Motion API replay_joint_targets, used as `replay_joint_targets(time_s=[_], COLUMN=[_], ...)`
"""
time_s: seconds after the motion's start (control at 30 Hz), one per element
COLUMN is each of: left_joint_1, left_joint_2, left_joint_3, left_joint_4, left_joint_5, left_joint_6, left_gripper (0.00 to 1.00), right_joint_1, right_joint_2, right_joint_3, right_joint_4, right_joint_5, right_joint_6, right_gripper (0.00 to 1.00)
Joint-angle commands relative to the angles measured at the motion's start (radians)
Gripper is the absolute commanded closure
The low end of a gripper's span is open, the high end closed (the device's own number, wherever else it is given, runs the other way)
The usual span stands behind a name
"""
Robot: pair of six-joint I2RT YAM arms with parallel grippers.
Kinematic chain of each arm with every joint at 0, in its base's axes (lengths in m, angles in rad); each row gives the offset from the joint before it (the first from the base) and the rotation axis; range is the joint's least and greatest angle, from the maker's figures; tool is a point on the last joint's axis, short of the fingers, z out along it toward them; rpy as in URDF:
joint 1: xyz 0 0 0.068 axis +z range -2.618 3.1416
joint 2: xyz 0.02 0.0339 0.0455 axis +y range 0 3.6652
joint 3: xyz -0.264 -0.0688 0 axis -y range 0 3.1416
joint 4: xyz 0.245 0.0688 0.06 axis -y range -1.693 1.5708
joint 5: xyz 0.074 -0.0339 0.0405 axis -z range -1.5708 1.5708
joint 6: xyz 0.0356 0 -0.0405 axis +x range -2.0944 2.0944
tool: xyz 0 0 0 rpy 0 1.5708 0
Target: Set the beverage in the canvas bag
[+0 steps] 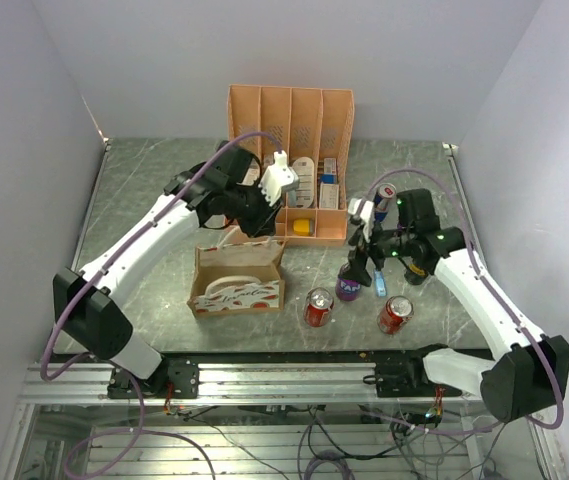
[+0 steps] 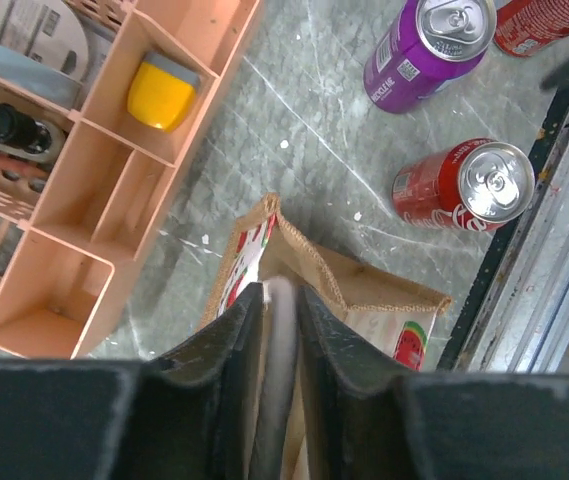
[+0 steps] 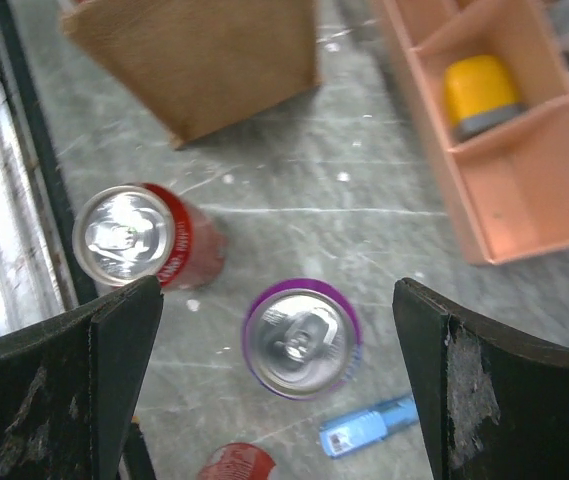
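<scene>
The tan canvas bag (image 1: pixel 236 287) with watermelon print stands open at the table's front centre. My left gripper (image 1: pixel 248 228) is over its back edge, shut on one white loop handle (image 2: pixel 280 310) of the bag (image 2: pixel 369 292). A purple beverage can (image 1: pixel 348 287) stands upright to the right of the bag. My right gripper (image 1: pixel 357 262) is open directly above it; in the right wrist view the can (image 3: pixel 301 340) sits between the wide-apart fingers (image 3: pixel 124 350), not touched. The bag's corner also shows in that view (image 3: pixel 204 60).
Two red cola cans (image 1: pixel 318 306) (image 1: pixel 395 314) stand near the purple can, with a small blue item (image 1: pixel 379 287) between them. A tall slim can (image 1: pixel 386 200) stands behind my right wrist. The peach file organiser (image 1: pixel 289 120) with a yellow object (image 1: pixel 303 227) is behind the bag.
</scene>
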Motion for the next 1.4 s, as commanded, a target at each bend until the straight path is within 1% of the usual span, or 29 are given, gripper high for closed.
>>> replay_joint_targets(time_s=[0.0, 0.03, 0.1, 0.2, 0.27, 0.37, 0.53, 0.63, 0.73, 0.83, 0.93, 1.03, 1.1, 1.2, 1.37], left_joint_1=[-0.006, -0.005, 0.002, 0.034, 0.072, 0.144, 0.224, 0.271, 0.326, 0.399, 0.465, 0.494, 0.495, 0.495, 0.495], left_joint_2=[-0.057, -0.076, -0.118, -0.181, -0.241, -0.330, -0.445, -0.473, -0.480, -0.457, -0.410, -0.345, -0.297, -0.240, -0.194], left_joint_3=[0.052, 0.056, 0.058, 0.042, 0.005, -0.067, -0.166, -0.217, -0.264, -0.273, -0.269, -0.274, -0.280, -0.283, -0.251], left_joint_4=[0.003, -0.004, -0.019, -0.054, -0.053, -0.043, -0.055, -0.104, -0.178, -0.265, -0.321, -0.356, -0.361, -0.350, -0.332], left_joint_5=[-0.018, -0.034, -0.068, -0.073, -0.081, -0.116, -0.249, -0.359, -0.387, -0.357, -0.313, -0.251, -0.205, -0.135, -0.032], left_joint_6=[0.028, 0.036, 0.045, 0.062, 0.067, 0.068, 0.050, 0.061, 0.110, 0.173, 0.228, 0.254, 0.247, 0.219, 0.198], left_gripper=[0.64, 0.59, 0.45, 0.27, 0.18, 0.13, 0.13, 0.14, 0.14, 0.14, 0.16, 0.21, 0.24, 0.27, 0.31], right_joint_1=[0.148, 0.189, 0.271, 0.366, 0.402, 0.435, 0.487, 0.512, 0.534, 0.542, 0.550, 0.550, 0.550, 0.550, 0.550], right_joint_2=[0.009, 0.010, 0.013, 0.009, 0.009, 0.024, 0.067, 0.096, 0.119, 0.120, 0.097, 0.069, 0.066, 0.079, 0.099], right_joint_3=[0.003, -0.008, -0.033, -0.067, -0.097, -0.128, -0.152, -0.158, -0.164, -0.174, -0.167, -0.124, -0.073, 0.030, 0.202], right_joint_4=[-0.107, -0.108, -0.101, -0.076, -0.051, -0.023, 0.031, 0.079, 0.122, 0.151, 0.171, 0.178, 0.171, 0.133, 0.078], right_joint_5=[0.014, 0.035, 0.093, 0.161, 0.198, 0.235, 0.242, 0.249, 0.254, 0.264, 0.274, 0.270, 0.260, 0.241, 0.223], right_joint_6=[-0.105, -0.105, -0.100, -0.092, -0.090, -0.104, -0.095, -0.088, -0.071, -0.062, -0.059, -0.051, -0.042, -0.043, -0.048], right_gripper=[0.00, 0.00, 0.00, 0.00, 0.00, 0.00, 0.02, 0.06, 0.13, 0.26, 0.44, 0.61, 0.69, 0.77, 0.82])
